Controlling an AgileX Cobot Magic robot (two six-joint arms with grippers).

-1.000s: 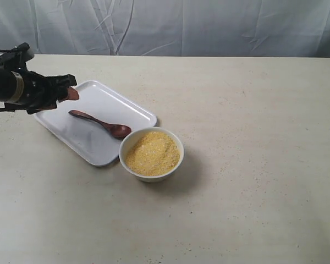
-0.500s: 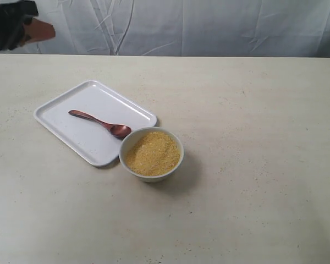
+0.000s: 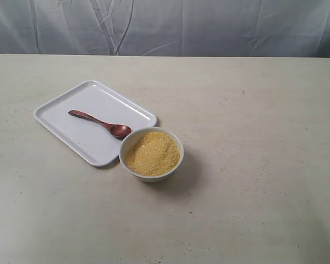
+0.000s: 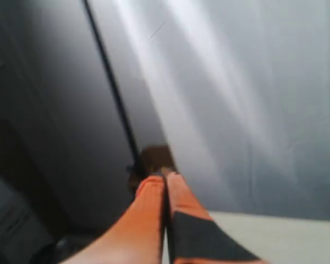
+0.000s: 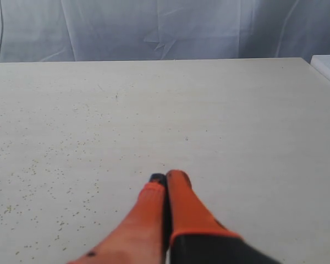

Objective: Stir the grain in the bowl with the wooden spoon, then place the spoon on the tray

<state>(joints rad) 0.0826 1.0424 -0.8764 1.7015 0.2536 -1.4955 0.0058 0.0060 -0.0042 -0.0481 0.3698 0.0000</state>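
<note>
Ahead of the left gripper, whose orange fingers are pressed together with nothing between them, only a pale curtain and a dark upright edge are seen. That view is blurred, so the brown patch just beyond the fingertips cannot be identified. A strip of the surface shows past the fingers.

Before the right gripper, likewise closed on nothing, the surface is seen bare and wide as far as its far edge at the curtain, and is dotted with fine specks.

Neither gripper is caught by the exterior view; both are held outside its frame. In that view the wooden spoon is laid diagonally inside the tray, with its oval end near the tray's edge closest to the bowl. The bowl is set just beside that edge and is filled with the grain. Open surface is left around the bowl's other sides.
</note>
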